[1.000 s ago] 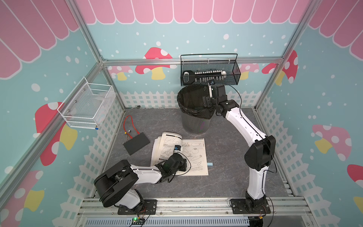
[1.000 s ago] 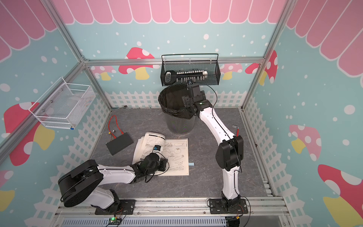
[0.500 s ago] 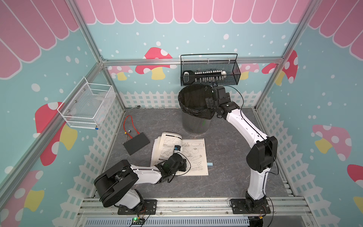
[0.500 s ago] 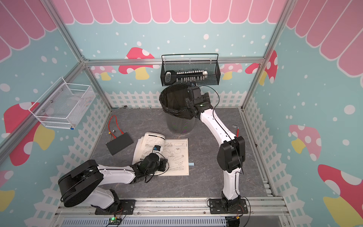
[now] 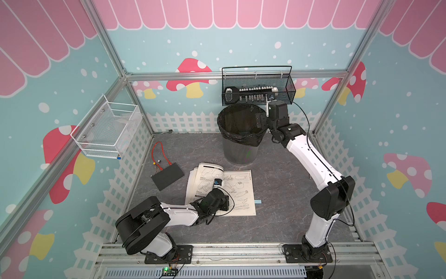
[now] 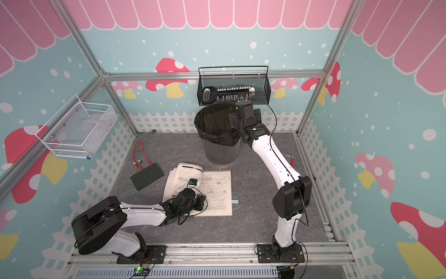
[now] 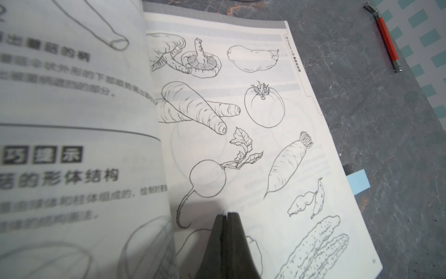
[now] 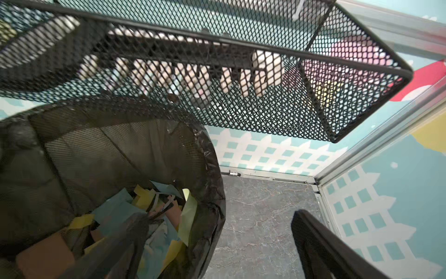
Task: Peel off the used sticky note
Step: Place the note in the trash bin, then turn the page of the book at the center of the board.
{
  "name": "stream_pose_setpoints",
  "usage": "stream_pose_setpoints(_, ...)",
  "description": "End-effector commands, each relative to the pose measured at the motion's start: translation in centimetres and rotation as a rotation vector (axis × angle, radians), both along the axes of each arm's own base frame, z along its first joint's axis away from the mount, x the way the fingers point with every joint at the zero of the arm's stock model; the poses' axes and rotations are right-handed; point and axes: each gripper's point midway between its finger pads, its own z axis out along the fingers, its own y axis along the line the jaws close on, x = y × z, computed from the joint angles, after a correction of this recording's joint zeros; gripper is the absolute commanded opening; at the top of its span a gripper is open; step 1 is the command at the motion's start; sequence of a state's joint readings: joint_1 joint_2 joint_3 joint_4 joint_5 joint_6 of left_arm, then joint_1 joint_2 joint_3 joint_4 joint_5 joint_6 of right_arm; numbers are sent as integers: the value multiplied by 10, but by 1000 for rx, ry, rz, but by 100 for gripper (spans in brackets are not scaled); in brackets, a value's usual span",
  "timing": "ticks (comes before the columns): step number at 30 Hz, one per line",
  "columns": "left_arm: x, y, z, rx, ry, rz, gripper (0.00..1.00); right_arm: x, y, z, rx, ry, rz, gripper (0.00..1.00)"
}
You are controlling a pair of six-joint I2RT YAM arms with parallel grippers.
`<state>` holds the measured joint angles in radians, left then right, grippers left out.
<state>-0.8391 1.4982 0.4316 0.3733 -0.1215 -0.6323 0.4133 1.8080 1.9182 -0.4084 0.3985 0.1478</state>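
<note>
An open colouring book (image 5: 239,183) lies on the grey floor. A light-blue sticky note (image 5: 258,201) (image 7: 358,181) pokes out past its right page edge. My left gripper (image 5: 225,201) (image 7: 226,213) is shut, with its tips down on the right page near the radish drawing and nothing between them. My right gripper (image 5: 261,120) (image 8: 217,217) hangs open and empty at the right rim of the black-lined bin (image 5: 239,135). One dark finger (image 8: 321,244) shows over the floor beside the bin. Several coloured paper notes (image 8: 125,212) lie in the bin.
A black mesh basket (image 5: 258,89) hangs on the back wall just above the bin and my right wrist. A white wire basket (image 5: 106,130) hangs on the left wall. A black box with a red wire (image 5: 167,178) lies left of the book, and a red-handled tool (image 7: 386,41) near the right wall.
My right gripper has risen a little near the bin's right rim and stands slightly wider open. The left arm and the book have not moved.
</note>
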Motion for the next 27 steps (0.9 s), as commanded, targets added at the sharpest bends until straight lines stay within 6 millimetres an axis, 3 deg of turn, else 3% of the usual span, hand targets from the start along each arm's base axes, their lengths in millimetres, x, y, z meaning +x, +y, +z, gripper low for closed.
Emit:
stream_pose_setpoints(1, -3, 9, -14, 38, 32, 21, 0, -13, 15, 19, 96, -27, 102, 99)
stream_pose_setpoints(5, -2, 8, -13, 36, 29, 21, 0, -30, 28, 39, 167, -44, 206, 98)
stream_pose_setpoints(8, -3, 9, -11, 32, 24, 20, 0, -56, 34, 43, 224, -26, 284, 96)
stream_pose_setpoints(11, -3, 10, -9, 29, 22, 21, 0, -95, 33, 21, 288, 21, 349, 93)
stream_pose_setpoints(13, -3, 10, -10, 32, 21, 20, 0, -124, 32, -7, 342, 66, 390, 92)
stream_pose_setpoints(18, -2, 10, -15, 46, 30, 18, 0, -203, 40, -134, 534, 325, 483, 87)
stream_pose_setpoints(22, -3, 11, -16, 41, 35, 24, 0, -251, 44, -219, 656, 484, 508, 80)
stream_pose_setpoints(24, -5, 13, -12, 30, 31, 28, 0, -268, 46, -245, 685, 531, 509, 78)
stream_pose_setpoints(27, -2, 17, -3, 34, 9, 50, 0, -283, 49, -264, 689, 566, 518, 78)
